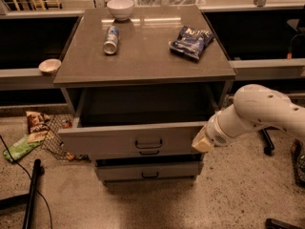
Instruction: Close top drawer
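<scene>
The tan gripper (202, 142) is against the right end of the flat grey top drawer (128, 138), which sticks out open. The gripper is pressed together. A crinkly blue snack bag (191, 41) lies on the smooth grey bench (143, 61); I cannot read its writing.

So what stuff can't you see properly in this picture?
All in the camera view:
- Inside the top drawer: shadow under the tabletop hides whatever it holds.
- The middle drawer: mostly covered by the open drawer's front.
- The gripper, at the top drawer's right front corner: it hides the spot where the two meet.
- The arm: cut off by the right edge.
- The can: label too small to read.
</scene>
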{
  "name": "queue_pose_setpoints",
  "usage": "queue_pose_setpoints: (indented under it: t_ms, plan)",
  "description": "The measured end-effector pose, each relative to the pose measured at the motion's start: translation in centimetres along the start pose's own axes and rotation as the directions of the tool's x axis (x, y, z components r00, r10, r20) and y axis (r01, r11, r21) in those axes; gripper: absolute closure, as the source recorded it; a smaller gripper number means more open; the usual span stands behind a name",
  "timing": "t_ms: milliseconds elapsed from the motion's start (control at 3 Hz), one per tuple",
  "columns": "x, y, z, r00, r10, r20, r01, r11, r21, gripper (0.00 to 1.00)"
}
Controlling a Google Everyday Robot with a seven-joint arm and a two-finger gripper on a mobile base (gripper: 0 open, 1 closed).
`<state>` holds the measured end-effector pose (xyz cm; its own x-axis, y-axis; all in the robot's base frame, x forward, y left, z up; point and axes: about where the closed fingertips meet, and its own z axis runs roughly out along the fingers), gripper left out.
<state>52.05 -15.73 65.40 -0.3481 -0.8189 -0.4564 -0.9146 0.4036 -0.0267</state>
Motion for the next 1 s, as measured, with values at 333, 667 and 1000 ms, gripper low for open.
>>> queue_pose_setpoints:
  t_ms: [333, 667, 1000]
  plan:
    - [-0.1, -0.4, 0.3, 1.000, 0.016, 0.015, -0.016, 0.9997, 0.018, 1.00]
    - [-0.6, -2.0, 0.7, 0.996, 0.037, 0.079, -0.043, 0.9963, 0.074, 1.00]
    - [-0.9, -3.1, 1.2, 0.994, 0.034, 0.106, -0.044, 0.9944, 0.096, 1.00]
